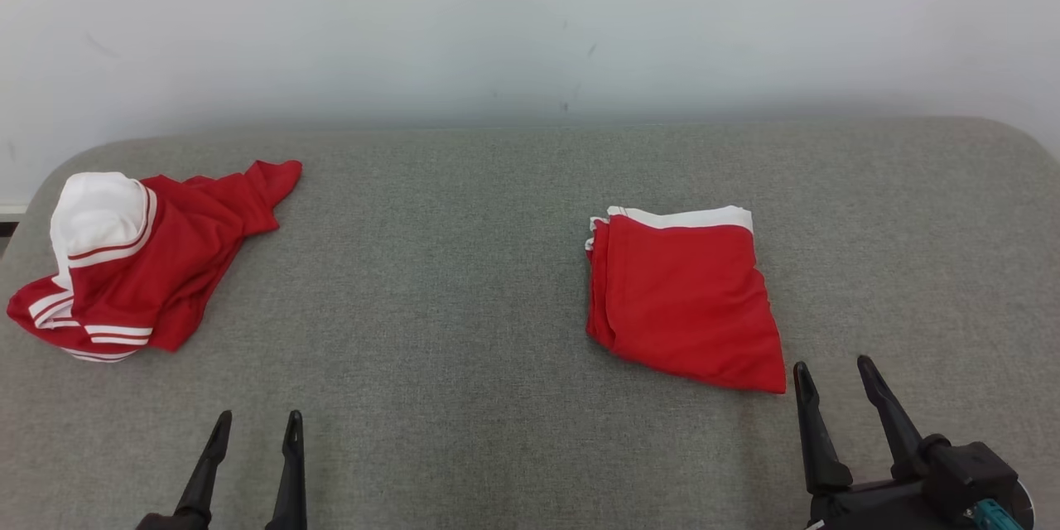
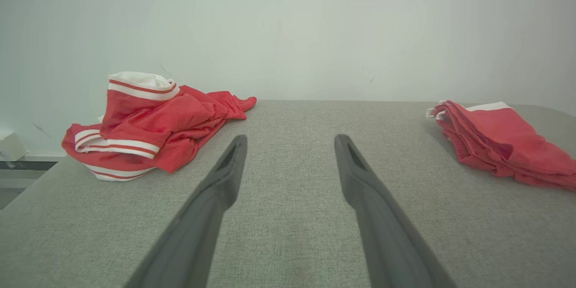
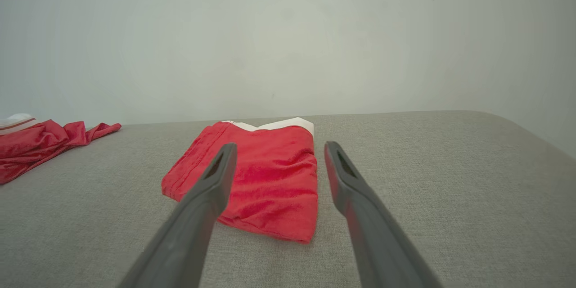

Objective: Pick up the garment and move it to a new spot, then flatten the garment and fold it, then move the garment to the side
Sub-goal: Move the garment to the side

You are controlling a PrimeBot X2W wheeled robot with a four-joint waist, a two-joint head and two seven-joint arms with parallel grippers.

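Left gripper [image 1: 257, 416], near left: jaws wide, empty. Right gripper [image 1: 832, 364], near right: jaws wide, empty, close to the folded garment [image 1: 687, 298], a red knit rectangle with a white edge, lying right of centre. Far left: crumpled garment [image 1: 141, 265], red with white stripes. Tabletop [image 1: 447, 306] grey, woven.

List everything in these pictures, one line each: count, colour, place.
folded garment: one, red with a white edge, lying flat right of the middle, just beyond the right gripper
crumpled garment: one, red with a white panel and striped trim, heaped at the far left
padded surface: one, grey fabric, under both garments
wall: one, pale, behind the surface
left gripper: one, dark, lower left of the head view, open, holding nothing
right gripper: one, dark, lower right of the head view, open, holding nothing
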